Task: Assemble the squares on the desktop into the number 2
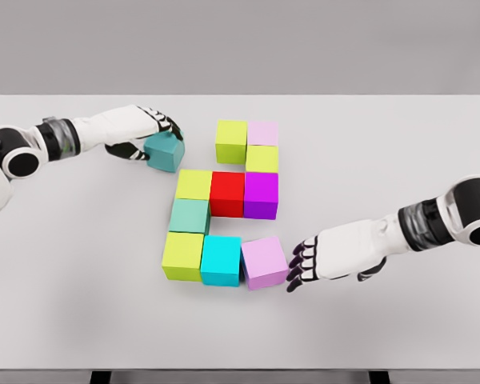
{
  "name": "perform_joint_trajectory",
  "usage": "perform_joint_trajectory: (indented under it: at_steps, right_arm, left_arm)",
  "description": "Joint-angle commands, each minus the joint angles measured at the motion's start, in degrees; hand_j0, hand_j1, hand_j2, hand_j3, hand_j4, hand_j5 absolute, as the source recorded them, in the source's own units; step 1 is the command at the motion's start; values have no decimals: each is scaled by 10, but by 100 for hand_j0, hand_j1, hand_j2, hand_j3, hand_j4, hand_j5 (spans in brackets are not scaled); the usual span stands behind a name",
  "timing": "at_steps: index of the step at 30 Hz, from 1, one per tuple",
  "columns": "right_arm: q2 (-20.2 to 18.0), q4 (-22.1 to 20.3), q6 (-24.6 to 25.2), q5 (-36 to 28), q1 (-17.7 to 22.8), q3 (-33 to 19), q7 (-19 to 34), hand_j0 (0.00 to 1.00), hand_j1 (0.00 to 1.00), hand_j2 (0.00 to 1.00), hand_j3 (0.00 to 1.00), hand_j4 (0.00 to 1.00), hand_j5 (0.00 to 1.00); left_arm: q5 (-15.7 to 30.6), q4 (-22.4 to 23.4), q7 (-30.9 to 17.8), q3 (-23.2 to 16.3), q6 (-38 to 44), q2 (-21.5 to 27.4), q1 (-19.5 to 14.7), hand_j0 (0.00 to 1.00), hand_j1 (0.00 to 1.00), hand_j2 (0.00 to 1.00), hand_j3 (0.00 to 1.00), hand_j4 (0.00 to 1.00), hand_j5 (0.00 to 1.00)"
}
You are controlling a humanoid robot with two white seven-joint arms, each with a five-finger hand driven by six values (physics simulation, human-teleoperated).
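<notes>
Coloured cubes lie grouped mid-table. The top row holds a yellow-green cube (231,142), a pale pink cube (262,133) and a yellow-green cube (262,158) below it. The middle row is a yellow cube (194,185), a red cube (227,194) and a purple cube (261,194). A green-teal cube (190,216) leads down to a lime cube (183,256), a cyan cube (222,260) and a slightly turned pink cube (264,262). My left hand (154,138) is shut on a teal cube (166,153) up and left of the group. My right hand (298,269) is open, fingertips at the pink cube's right side.
The white table (400,144) has wide bare areas on the left, right and front. Its front edge runs along the bottom of the view.
</notes>
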Motion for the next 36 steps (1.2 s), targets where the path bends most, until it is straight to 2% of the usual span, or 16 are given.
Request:
perform_joint_trajectory:
  at_steps: [1,13,28,30,33,34,36]
  right_arm:
    - [4,0,1,-3,0,3,0,99,99,99,99,99,99]
    - [7,-1,1,-3,4,4,1,99,99,99,99,99,99]
    - [12,0,1,-2,9,7,2,99,99,99,99,99,99]
    - [1,0,1,0,8,5,2,99,99,99,99,99,99]
    - [-45,0,1,2,4,-7,2,100,100,100,100,100,100]
    - [-66,0,1,1,4,-38,0,100,100,100,100,100,100]
    - [-77,0,1,-2,4,-69,-4,100,100,100,100,100,100]
  left_arm:
    - [3,18,0,1,1,-11,-2,71,71,71,71,71,71]
    - [3,62,0,0,1,-44,-28,72,72,72,72,72,72]
    - [0,74,-1,0,1,-71,-40,72,72,72,72,72,72]
    - [-2,75,-1,0,1,-77,-40,72,72,72,72,72,72]
    - [-2,75,-1,0,1,-77,-40,72,72,72,72,72,72]
    - [-3,75,-1,0,1,-77,-40,72,72,72,72,72,72]
    - [-3,75,-1,0,1,-80,-42,72,72,72,72,72,72]
